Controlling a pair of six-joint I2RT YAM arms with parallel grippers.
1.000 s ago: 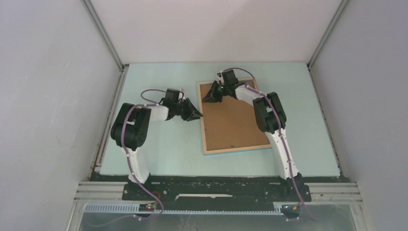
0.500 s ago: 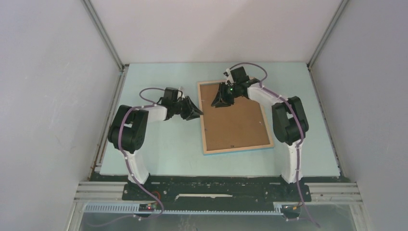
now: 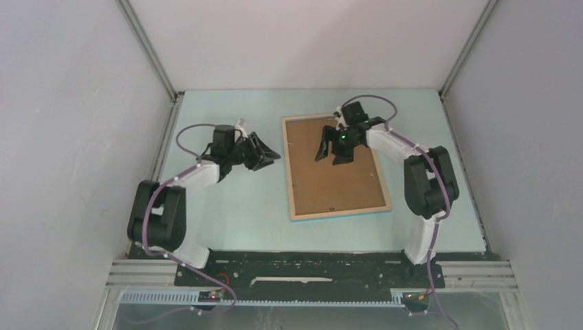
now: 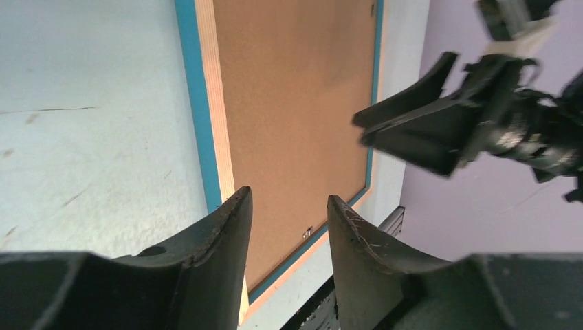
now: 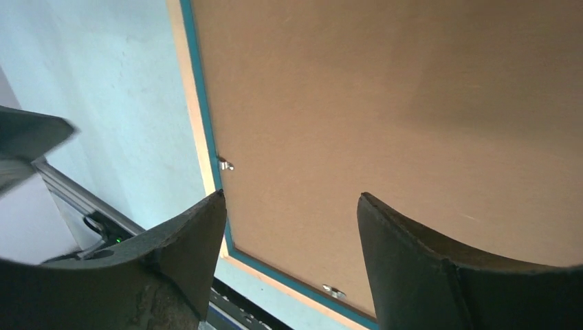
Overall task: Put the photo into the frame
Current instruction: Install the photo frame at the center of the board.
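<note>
The frame (image 3: 289,180) lies face down in the middle of the table, its light wood back and turquoise edge showing. A brown backing board (image 3: 337,180) fills it, with small metal clips (image 5: 225,164) along the rim. The photo is hidden. My right gripper (image 3: 330,159) hovers over the board's upper part, open, with nothing between its fingers (image 5: 196,237). My left gripper (image 3: 271,157) is open and empty, off the frame's left edge (image 4: 206,103) and apart from it. In the left wrist view the board (image 4: 295,103) shows through the gap between the jaws.
The pale green table (image 3: 227,203) is boxed in by grey walls on the left, right and back. Metal rails (image 3: 148,199) run along its sides. A black base rail (image 3: 302,265) with the arm mounts lies along the near edge.
The right gripper opened wide and moved right, off the board's upper left corner area. The left arm pulled back to the left, away from the frame, and its jaws opened further.
</note>
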